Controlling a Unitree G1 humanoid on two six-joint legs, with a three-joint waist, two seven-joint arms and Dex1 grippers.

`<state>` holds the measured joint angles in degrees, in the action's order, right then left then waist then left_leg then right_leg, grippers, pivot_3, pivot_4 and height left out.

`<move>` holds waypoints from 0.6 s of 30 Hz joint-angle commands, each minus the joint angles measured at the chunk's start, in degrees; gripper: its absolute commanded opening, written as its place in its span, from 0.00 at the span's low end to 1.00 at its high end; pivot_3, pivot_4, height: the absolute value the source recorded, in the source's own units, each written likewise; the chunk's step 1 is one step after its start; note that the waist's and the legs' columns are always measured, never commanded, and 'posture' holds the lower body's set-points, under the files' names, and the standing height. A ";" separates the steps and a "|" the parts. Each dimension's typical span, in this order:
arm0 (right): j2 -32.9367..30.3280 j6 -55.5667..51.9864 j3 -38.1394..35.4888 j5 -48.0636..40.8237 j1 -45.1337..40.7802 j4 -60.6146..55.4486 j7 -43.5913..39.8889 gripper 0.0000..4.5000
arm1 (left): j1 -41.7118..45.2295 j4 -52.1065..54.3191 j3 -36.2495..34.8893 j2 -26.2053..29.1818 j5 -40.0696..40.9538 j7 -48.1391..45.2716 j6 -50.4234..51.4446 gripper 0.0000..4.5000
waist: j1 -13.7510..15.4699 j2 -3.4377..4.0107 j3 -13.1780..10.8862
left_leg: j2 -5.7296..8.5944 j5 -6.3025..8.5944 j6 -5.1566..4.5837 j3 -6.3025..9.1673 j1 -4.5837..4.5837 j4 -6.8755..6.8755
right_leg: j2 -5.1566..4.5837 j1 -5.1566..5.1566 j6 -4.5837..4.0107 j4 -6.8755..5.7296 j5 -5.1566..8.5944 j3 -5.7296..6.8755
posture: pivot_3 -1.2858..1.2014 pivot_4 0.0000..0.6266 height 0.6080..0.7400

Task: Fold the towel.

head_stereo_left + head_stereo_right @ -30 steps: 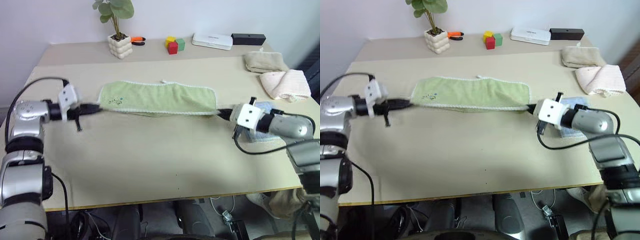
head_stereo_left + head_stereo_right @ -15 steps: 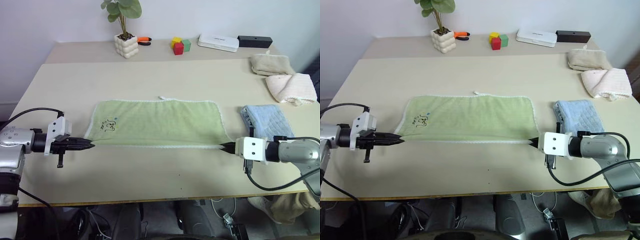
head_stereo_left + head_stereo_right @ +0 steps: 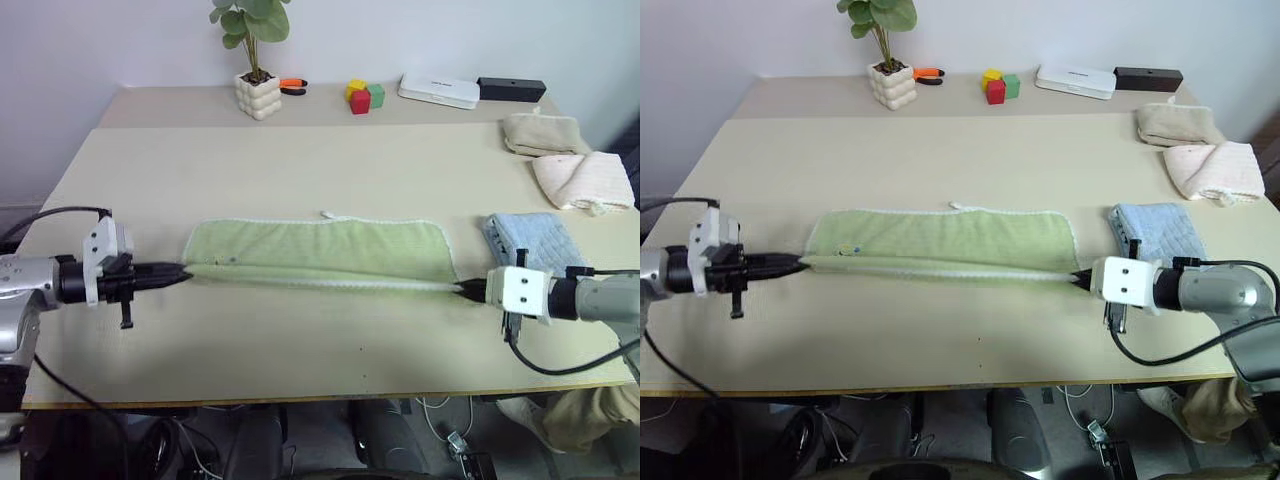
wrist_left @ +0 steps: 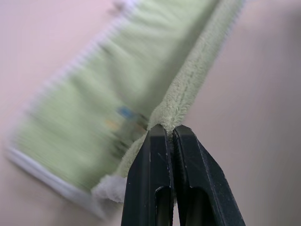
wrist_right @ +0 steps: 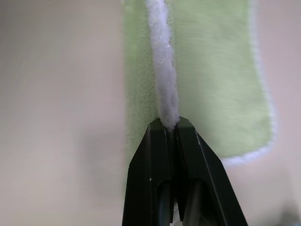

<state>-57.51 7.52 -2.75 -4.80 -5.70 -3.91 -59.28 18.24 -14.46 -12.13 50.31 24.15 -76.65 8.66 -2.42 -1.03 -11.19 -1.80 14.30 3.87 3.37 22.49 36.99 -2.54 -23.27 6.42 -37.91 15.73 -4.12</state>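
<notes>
The left gripper (image 3: 182, 272) is clamped on one near corner of the soft light-green terry towel with white stitched edging (image 3: 320, 250), its black fingers (image 4: 162, 155) pressed together on the plush edge; the right gripper (image 3: 462, 290) is pinched just as tight on the other near corner, the white hem caught between its fingers (image 5: 186, 146). Half a second ago the towel lay spread flat and wide on the beige tabletop (image 3: 320, 160); now its near hem is lifted and stretched taut between the two grippers, and the cloth looks much narrower from front to back. Its far hem with the small white loop tag (image 3: 326, 214) rests on the table, roughly midway between the front and back edges. That suggests the lengthwise fold is just beginning: the near edge is up and has yet to be carried over to the far one. A folded light blue towel (image 3: 528, 243) lies just beyond the right gripper, near the table's right edge
</notes>
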 commanded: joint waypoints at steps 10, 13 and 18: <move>8.70 6.92 7.19 9.53 -19.40 17.60 7.35 0.02 | 10.27 -12.92 3.25 -4.80 -5.48 5.56 -5.63 0.00 | -0.15 0.01 -0.02 | 0.02 0.01 -0.01 -0.01 0.00 0.01 | -0.02 -0.02 0.02 -0.06 -0.01 -0.02 | 0.52 0.24 1.00; 9.53 6.23 7.47 9.20 -21.45 18.34 7.24 0.02 | 11.27 -15.57 4.05 -4.84 -7.09 5.57 -8.36 0.00 | -0.14 0.02 -0.02 | 0.03 0.01 -0.01 -0.01 0.00 0.01 | -0.02 -0.03 0.02 -0.06 -0.01 -0.02 | 0.52 0.24 1.00; 10.28 6.55 9.13 11.68 -25.42 21.19 8.06 0.02 | 13.57 -20.04 4.72 -6.19 -9.01 7.36 -11.00 0.00 | -0.14 0.02 -0.02 | 0.03 0.01 -0.01 0.00 0.00 0.01 | -0.02 -0.03 0.02 -0.06 -0.01 -0.01 | 0.52 0.24 1.00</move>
<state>-47.39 13.38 6.64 6.40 -29.39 17.11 -52.26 30.55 -33.89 -7.43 44.23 15.93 -70.20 -0.44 -2.55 -1.01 -11.21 -1.77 14.30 3.86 3.37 22.50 37.00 -2.56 -23.30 6.45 -37.97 15.71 -4.13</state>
